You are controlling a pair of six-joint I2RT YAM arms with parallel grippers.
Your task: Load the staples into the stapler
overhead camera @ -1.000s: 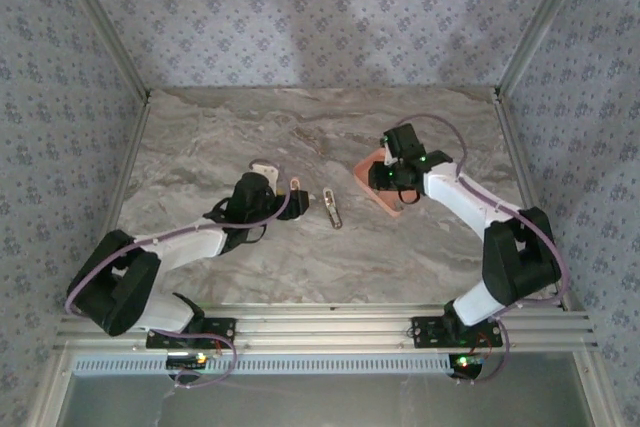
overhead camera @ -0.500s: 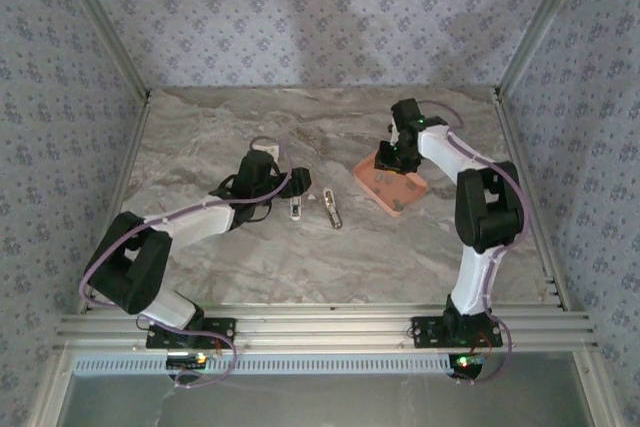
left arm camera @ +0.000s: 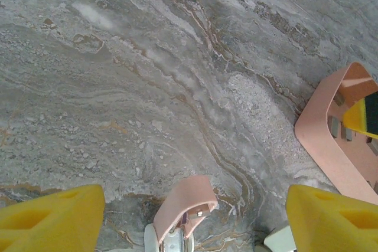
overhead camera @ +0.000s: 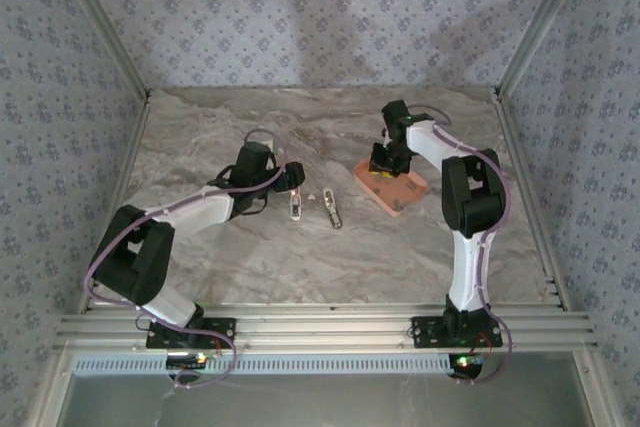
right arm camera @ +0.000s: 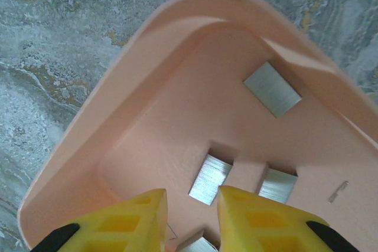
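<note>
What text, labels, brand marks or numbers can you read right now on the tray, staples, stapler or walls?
No readable text anywhere.
Pink tray: plain, no print.
Staple strips: bare metal, no marks.
Stapler: no lettering on the part that shows.
Wallpaper: a repeating floral pattern, not writing.

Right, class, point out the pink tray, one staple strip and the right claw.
pink tray (right arm camera: pixel 168 101): right wrist view, bare floor.
staple strip (right arm camera: pixel 272 89): right wrist view, its flat top.
right claw (right arm camera: pixel 192 202): right wrist view, midway between fingertips.
</note>
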